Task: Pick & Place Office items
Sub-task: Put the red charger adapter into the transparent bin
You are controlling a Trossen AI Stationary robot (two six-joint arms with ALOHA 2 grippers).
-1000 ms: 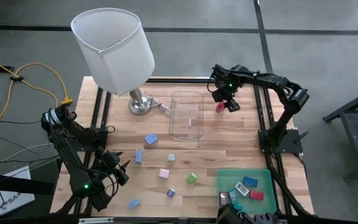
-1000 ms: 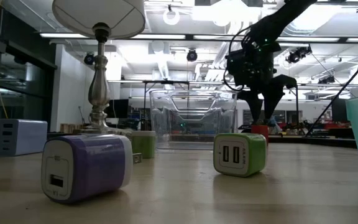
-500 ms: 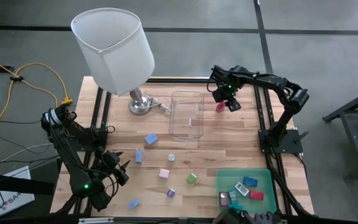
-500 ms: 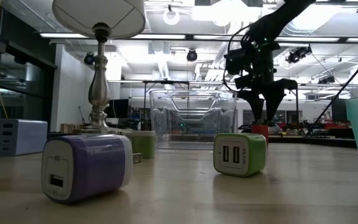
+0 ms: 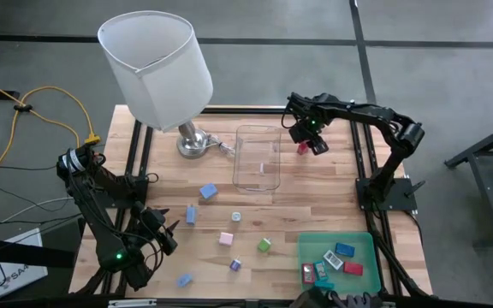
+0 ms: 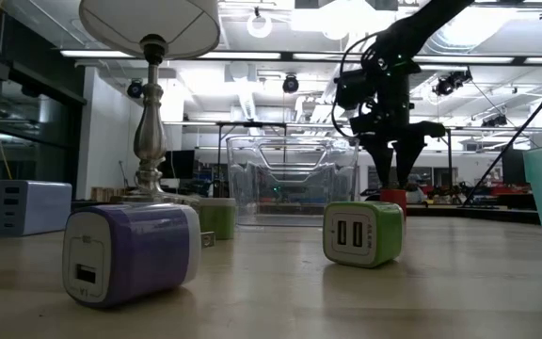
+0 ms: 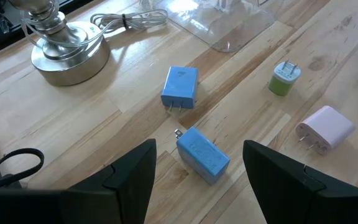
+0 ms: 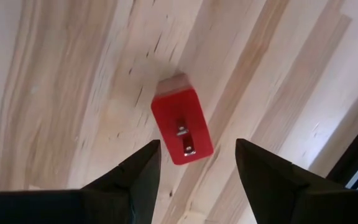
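My right gripper (image 8: pixel 194 163) points straight down, fingers spread wide and empty, above the red charger (image 8: pixel 181 127) lying at the table's far right beside the clear box (image 5: pixel 258 157). My left gripper (image 7: pixel 199 165) waits open, near left

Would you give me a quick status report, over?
Right gripper open above red charger. Left gripper open, waiting near table edge. Clear box alongside, not obstructing.

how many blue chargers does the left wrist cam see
2. One blue blocky charger sits near the metal lamp base; the second blue charger lies beside it, nearer the camera.
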